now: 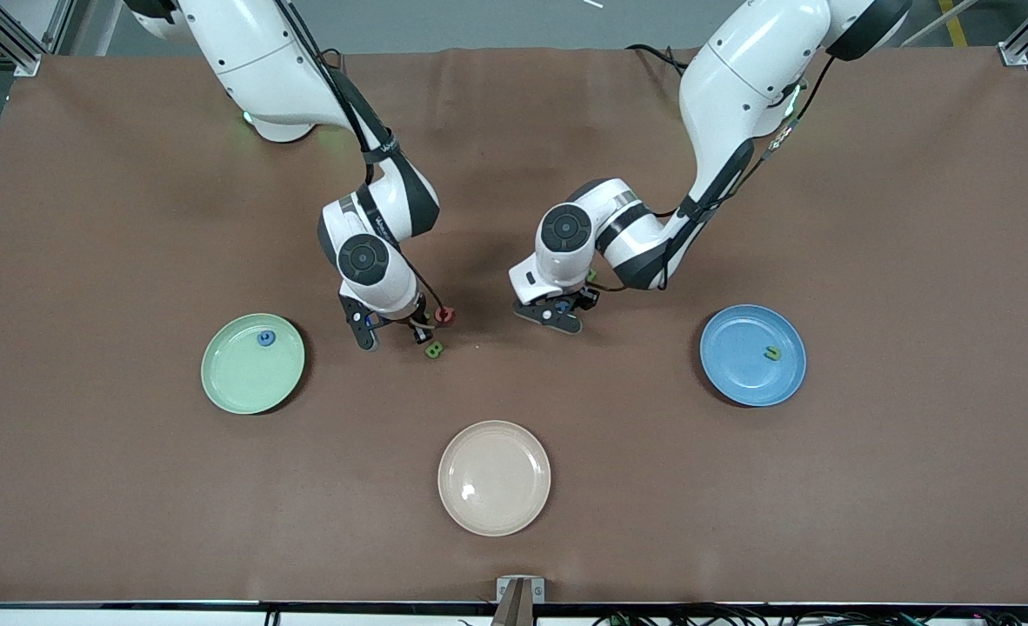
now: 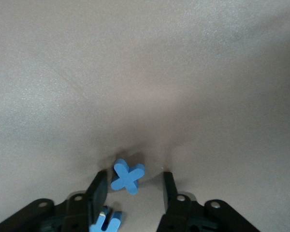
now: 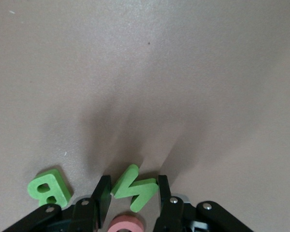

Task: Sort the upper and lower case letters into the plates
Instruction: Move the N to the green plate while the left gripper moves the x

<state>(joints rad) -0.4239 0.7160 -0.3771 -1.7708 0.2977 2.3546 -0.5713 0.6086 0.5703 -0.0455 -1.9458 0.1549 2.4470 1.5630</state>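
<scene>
Both grippers sit low between the green and blue plates: right gripper (image 3: 131,192) fingers straddle a green N (image 3: 134,187) and left gripper (image 2: 133,186) fingers bracket a blue X (image 2: 127,175), both seemingly light, stiff foam best pinched across flat sides.

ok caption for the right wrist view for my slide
Right hand straddling a green foam N, green foam B lying beside it.
</scene>
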